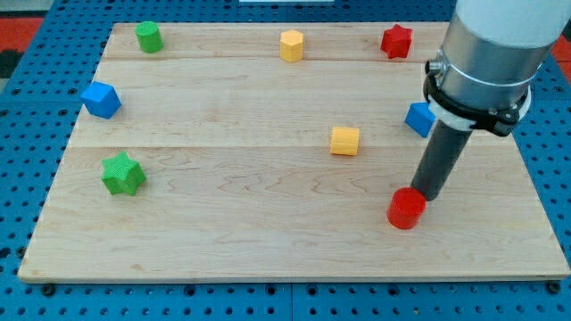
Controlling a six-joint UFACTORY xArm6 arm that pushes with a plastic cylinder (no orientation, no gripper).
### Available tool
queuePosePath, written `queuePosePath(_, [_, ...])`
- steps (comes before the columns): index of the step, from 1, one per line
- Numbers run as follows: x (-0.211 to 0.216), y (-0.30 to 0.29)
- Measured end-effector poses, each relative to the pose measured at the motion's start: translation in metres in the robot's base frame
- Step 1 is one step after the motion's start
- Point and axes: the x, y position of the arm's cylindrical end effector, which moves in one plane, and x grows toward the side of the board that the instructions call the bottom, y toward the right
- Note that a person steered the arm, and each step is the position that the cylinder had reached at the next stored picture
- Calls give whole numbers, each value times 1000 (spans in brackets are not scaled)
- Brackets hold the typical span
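My tip [426,195] rests on the wooden board [268,232], at the upper right edge of a red cylinder [406,209], touching it or nearly so. A blue block [418,119] sits just above, partly hidden behind the rod and the arm's grey body. To the left of the rod lies a yellow cube [344,141].
A red star block [396,41] and a yellow hexagonal block [292,45] sit near the board's top edge. A green cylinder [148,37] is at the top left, a blue cube [101,99] at the left edge, and a green star block [122,174] below it.
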Motion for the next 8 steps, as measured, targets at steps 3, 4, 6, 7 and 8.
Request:
queuePosePath(3, [22,27])
queuePosePath(4, [40,-35])
queuePosePath(6, [8,-44])
queuePosePath(7, [24,-34])
queuePosePath(8, [62,-77])
